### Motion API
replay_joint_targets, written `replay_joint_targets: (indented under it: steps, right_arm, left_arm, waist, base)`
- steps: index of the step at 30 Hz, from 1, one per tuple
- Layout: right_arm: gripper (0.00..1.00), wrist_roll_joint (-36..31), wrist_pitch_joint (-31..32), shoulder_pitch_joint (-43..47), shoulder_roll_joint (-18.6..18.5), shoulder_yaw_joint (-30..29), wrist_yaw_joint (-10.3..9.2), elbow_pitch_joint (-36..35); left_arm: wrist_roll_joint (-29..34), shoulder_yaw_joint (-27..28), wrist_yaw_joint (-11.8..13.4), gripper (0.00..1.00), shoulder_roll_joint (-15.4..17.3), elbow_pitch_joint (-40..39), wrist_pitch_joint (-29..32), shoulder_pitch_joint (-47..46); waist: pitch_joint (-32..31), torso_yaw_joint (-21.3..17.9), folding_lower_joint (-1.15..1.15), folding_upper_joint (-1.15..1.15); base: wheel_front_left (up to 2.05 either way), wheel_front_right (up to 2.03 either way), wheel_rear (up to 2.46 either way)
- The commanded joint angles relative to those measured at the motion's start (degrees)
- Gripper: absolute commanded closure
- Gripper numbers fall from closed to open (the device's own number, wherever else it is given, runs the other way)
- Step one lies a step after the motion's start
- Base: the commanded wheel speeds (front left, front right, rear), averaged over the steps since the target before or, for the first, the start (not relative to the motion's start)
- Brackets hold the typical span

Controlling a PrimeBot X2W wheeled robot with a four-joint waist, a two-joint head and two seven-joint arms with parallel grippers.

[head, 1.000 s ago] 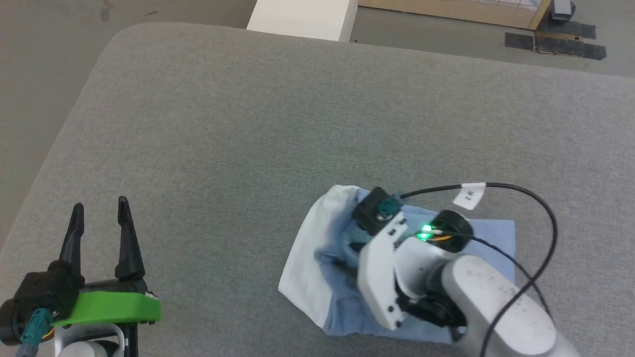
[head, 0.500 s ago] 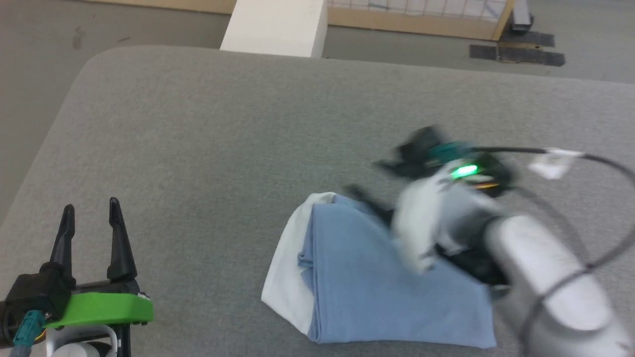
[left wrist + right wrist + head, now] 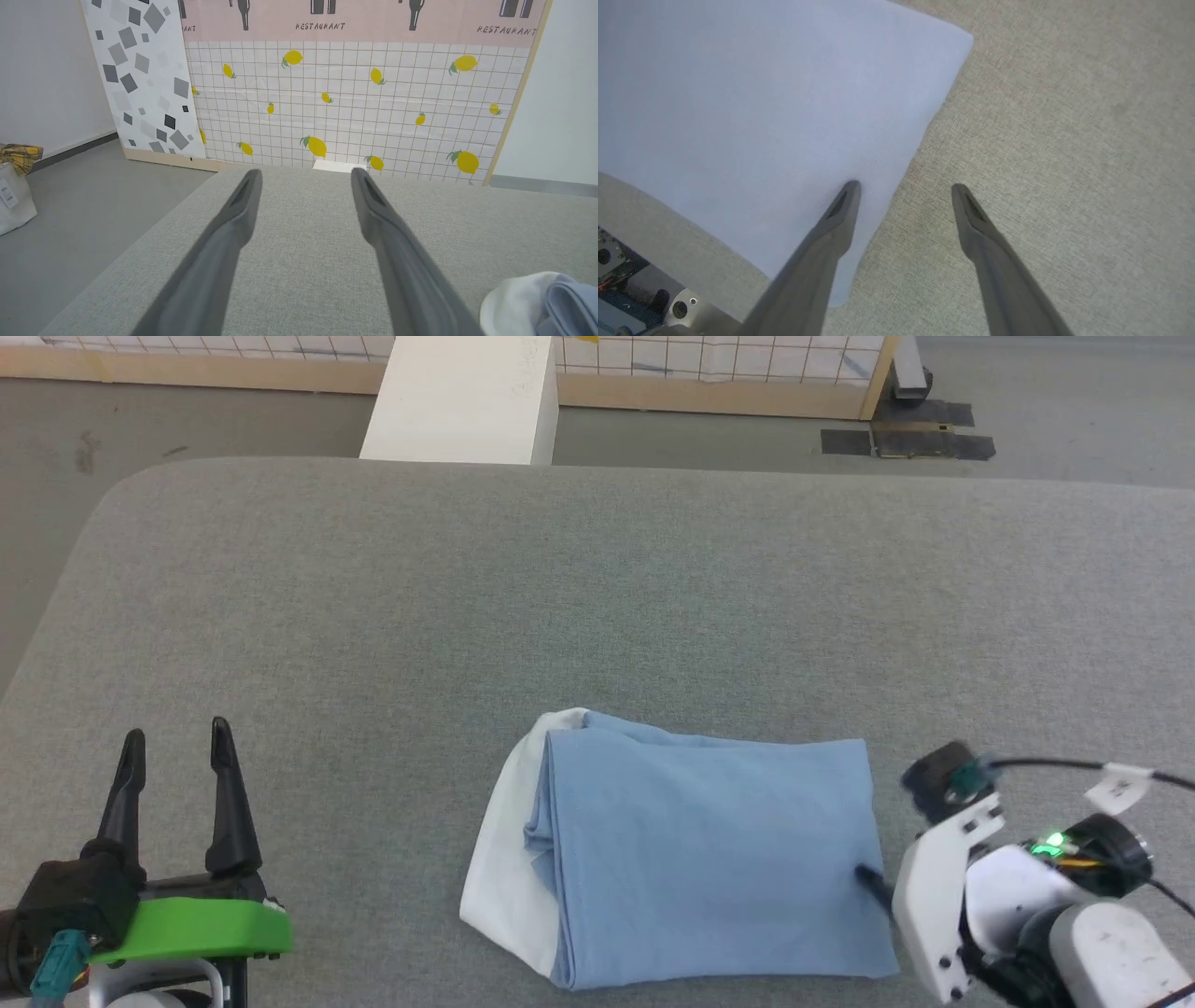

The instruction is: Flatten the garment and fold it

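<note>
The garment (image 3: 700,849) lies folded into a light blue rectangle on the grey padded table (image 3: 373,616), with white fabric along its left edge. My right gripper (image 3: 904,186) hovers open at the garment's right edge (image 3: 761,107). One finger is over the blue cloth, the other over bare table, and nothing is between them. In the head view one dark fingertip (image 3: 868,877) pokes out from under the white wrist. My left gripper (image 3: 177,733) stands open and empty at the lower left, well clear of the garment (image 3: 551,303); its fingers (image 3: 304,171) point across the table.
A white block (image 3: 462,401) stands beyond the table's far edge, in front of a lemon-patterned panel (image 3: 350,102). Black tape patches (image 3: 906,434) mark the floor at the far right. The table's left corner (image 3: 103,513) is rounded. A white bag (image 3: 14,196) sits on the floor to the left.
My right gripper opened, let go of the garment and drew back to its right edge. The blue layer now lies flat. The head camera has also shifted; the left gripper has moved only slightly.
</note>
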Motion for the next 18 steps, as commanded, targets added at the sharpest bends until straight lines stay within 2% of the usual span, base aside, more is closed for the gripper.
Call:
replay_joint_targets:
  steps: [1, 10, 11, 12, 13, 18]
  right_arm:
    - [0.00, -0.44, -0.02, 0.50, 0.03, 0.90, -0.09, 0.69]
    - [0.00, 0.61, -4.38, -1.72, 2.01, 3.80, -0.09, 9.19]
    - [0.53, 0.77, -4.82, -2.15, 2.15, 4.05, -0.09, 10.38]
    - [0.84, 1.10, -5.33, -2.49, 2.35, 4.10, -0.09, 11.19]
    - [1.00, 1.36, -6.06, -2.96, 2.40, 4.16, -0.09, 12.04]
    - [1.00, 2.34, -9.11, -5.41, 1.23, 4.73, -0.09, 13.54]
  left_arm:
    - [0.79, -0.04, 0.11, 0.00, 0.12, 0.05, -0.26, 0.19]
    - [0.91, -0.53, 0.25, 0.00, 0.25, 0.54, -0.26, -0.21]
    - [0.89, -0.56, 0.25, 0.00, 0.30, 0.59, -0.26, -0.18]
    - [0.88, -0.57, 0.27, 0.00, 0.33, 0.60, -0.26, -0.15]
    - [0.86, -0.61, 0.28, 0.00, 0.37, 0.60, -0.26, -0.14]
    - [0.59, -0.45, 0.56, 0.00, 0.64, 0.08, -0.24, -0.08]
  waist:
    - [0.25, 0.03, 0.00, 0.00]
    - [0.71, 0.06, 0.00, 0.00]
    - [0.70, 0.05, 0.00, 0.00]
    - [0.73, 0.02, 0.00, 0.00]
    - [0.78, -0.01, 0.00, 0.00]
    - [1.50, -1.93, 0.00, 0.00]
  base:
    - [0.00, 0.00, 0.00]
    - [0.00, 0.00, 0.00]
    - [0.00, 0.00, 0.00]
    - [0.00, 0.00, 0.00]
    - [0.00, 0.00, 0.00]
    - [0.00, 0.00, 0.00]
